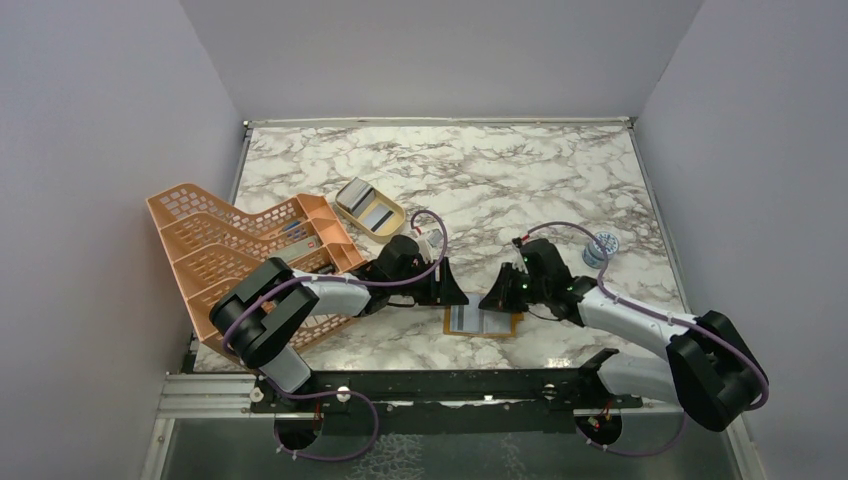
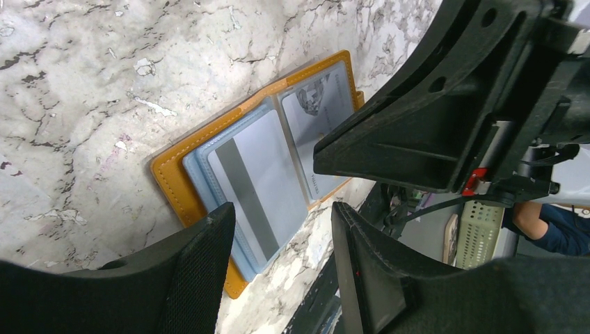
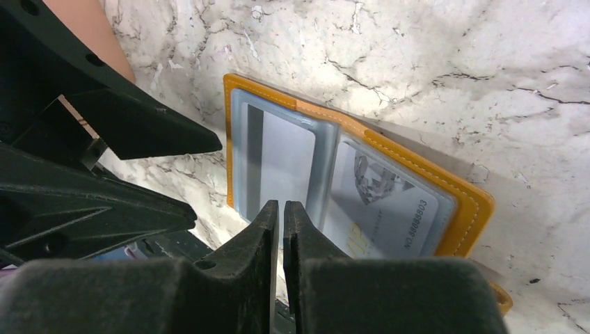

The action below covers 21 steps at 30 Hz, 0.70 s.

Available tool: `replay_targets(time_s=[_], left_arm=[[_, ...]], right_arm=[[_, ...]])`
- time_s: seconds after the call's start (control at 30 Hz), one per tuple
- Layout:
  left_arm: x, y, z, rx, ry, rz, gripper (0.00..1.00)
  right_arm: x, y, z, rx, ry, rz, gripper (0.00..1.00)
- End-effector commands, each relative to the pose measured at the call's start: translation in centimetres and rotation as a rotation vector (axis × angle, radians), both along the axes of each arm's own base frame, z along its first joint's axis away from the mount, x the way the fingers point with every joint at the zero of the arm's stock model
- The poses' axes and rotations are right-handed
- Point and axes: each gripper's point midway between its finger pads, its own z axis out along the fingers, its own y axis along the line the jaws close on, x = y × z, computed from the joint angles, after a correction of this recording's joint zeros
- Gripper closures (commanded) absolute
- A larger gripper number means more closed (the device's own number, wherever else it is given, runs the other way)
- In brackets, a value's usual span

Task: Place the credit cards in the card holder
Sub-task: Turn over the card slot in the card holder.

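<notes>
The mustard-orange card holder [image 1: 483, 322] lies open on the marble near the front edge. Its pale grey-blue pockets hold a card with a dark stripe [image 3: 278, 149] and a silvery card with printed numbers [image 3: 386, 202]. Both cards also show in the left wrist view, the striped one [image 2: 257, 181] and the silvery one [image 2: 316, 111]. My left gripper [image 2: 282, 216] is open and empty, just above the holder's left end. My right gripper [image 3: 280, 205] is shut with nothing between its fingers, low over the holder's near edge. More cards [image 1: 375, 215] lie in the tan dish.
A big peach lattice rack [image 1: 240, 250] stands at the left, under my left arm. The tan oval dish [image 1: 343, 208] sits behind it. A small clear round object [image 1: 602, 245] lies at the right. The two grippers are close together over the holder.
</notes>
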Motion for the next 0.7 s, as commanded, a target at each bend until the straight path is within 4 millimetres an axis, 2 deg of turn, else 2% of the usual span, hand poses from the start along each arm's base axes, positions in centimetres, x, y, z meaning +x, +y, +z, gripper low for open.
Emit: replay_targets(time_s=[0.0,0.23,0.43,0.67], left_arm=[[0.1,0.1,0.0,-0.012,-0.017,0.003,0.44],[0.2,0.1,0.2,-0.014,-0.015,0.013,0.44],[0.2,0.1,0.2,-0.018,-0.014,0.012,0.44],[0.1,0.0,0.1,-0.022,-0.006,0.012,0.44]], right_arm=[[0.7,0.6,0.8,0.018,-0.023,0.004,0.9],[0.7,0.3,-0.8,-0.033,0.011,-0.001,0.9],[-0.1,-0.3,-2.7,-0.061,0.051,0.001,0.91],[-0.6,-0.8,-3.3,-0.082,0.058,-0.006,0.92]])
